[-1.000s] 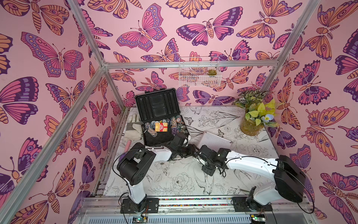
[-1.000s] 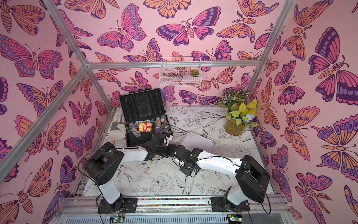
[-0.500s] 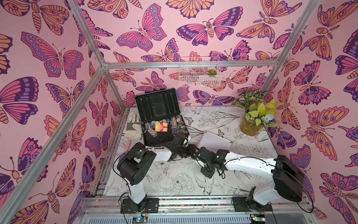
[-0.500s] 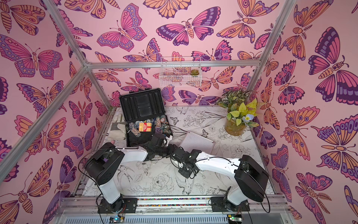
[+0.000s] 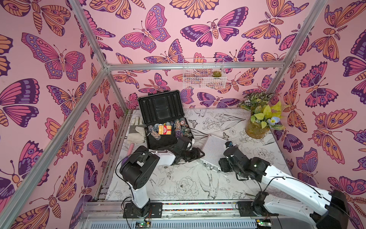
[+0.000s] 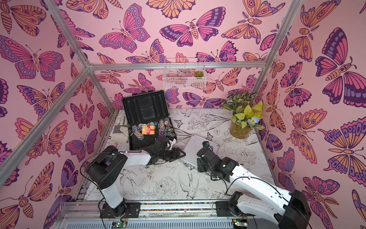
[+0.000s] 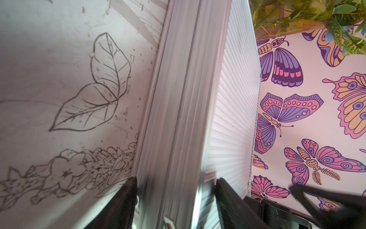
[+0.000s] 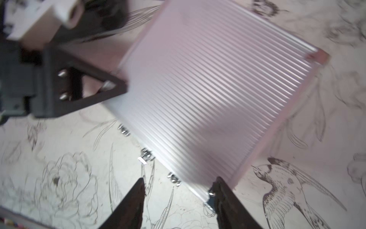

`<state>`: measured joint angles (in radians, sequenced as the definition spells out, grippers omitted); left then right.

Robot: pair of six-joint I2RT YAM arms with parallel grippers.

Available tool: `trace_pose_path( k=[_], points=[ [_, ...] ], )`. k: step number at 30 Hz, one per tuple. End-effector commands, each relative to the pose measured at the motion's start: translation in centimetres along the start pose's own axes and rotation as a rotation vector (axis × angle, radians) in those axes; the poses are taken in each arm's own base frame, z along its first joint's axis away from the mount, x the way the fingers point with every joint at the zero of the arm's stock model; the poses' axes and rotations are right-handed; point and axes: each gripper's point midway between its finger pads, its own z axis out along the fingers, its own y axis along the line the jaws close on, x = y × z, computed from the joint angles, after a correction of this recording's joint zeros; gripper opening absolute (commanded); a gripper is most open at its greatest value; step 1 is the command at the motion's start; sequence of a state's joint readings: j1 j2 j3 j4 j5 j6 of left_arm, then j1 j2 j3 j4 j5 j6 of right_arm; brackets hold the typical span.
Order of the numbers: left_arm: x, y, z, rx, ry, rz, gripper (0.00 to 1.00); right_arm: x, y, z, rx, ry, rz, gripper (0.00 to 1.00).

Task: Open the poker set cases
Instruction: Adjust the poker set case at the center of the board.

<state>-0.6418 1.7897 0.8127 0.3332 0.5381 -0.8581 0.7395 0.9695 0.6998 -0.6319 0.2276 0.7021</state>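
Note:
The larger dark case [image 5: 161, 107] [image 6: 145, 108] stands open at the back left, its lid upright, with poker chips [image 5: 181, 126] and a red card box [image 5: 165, 129] inside. The silver ribbed case [image 5: 213, 148] [image 6: 198, 146] [image 8: 208, 89] lies shut mid-table, its latches [image 8: 146, 155] on the near edge. My left gripper [image 5: 200, 154] [image 7: 176, 188] straddles the case's left edge, one finger by the table and one over the lid; whether they press it is unclear. My right gripper [image 5: 221, 168] [image 8: 178, 190] is open at the case's near right corner, holding nothing.
A vase of plants [image 5: 257, 126] stands at the back right. A white wire basket [image 5: 204, 77] hangs on the back wall. A pale glove [image 5: 136, 130] lies left of the dark case. The table's left side runs along a metal rail.
My right arm has swung right, away from the left gripper, to the silver case's near right corner, and its jaws have opened. The left gripper stays at the case's left edge.

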Motion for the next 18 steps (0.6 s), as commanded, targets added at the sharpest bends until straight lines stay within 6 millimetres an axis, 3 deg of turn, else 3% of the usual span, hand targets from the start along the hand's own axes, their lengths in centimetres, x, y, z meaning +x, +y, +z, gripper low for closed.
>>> trace_pose_path(
  k=[1,3,7,12,18],
  points=[
    [1.8,1.7,-0.2,-0.047,0.057,-0.046,0.64,1.1,-3.2,0.4,0.045,0.022,0.225,0.64],
    [1.7,1.4,-0.2,-0.038,0.061,-0.046,0.63,1.3,-3.5,0.8,0.015,0.026,0.264,0.67],
    [1.7,0.9,-0.1,-0.021,0.074,-0.049,0.62,1.4,-2.1,2.0,-0.090,0.080,0.296,0.68],
    [2.0,0.6,-0.2,-0.009,0.087,-0.054,0.61,1.6,-0.2,3.2,-0.147,0.155,0.261,0.67],
    [2.4,0.7,-0.4,-0.008,0.096,-0.061,0.60,1.3,0.0,3.9,-0.164,0.164,0.244,0.61]
  ],
)
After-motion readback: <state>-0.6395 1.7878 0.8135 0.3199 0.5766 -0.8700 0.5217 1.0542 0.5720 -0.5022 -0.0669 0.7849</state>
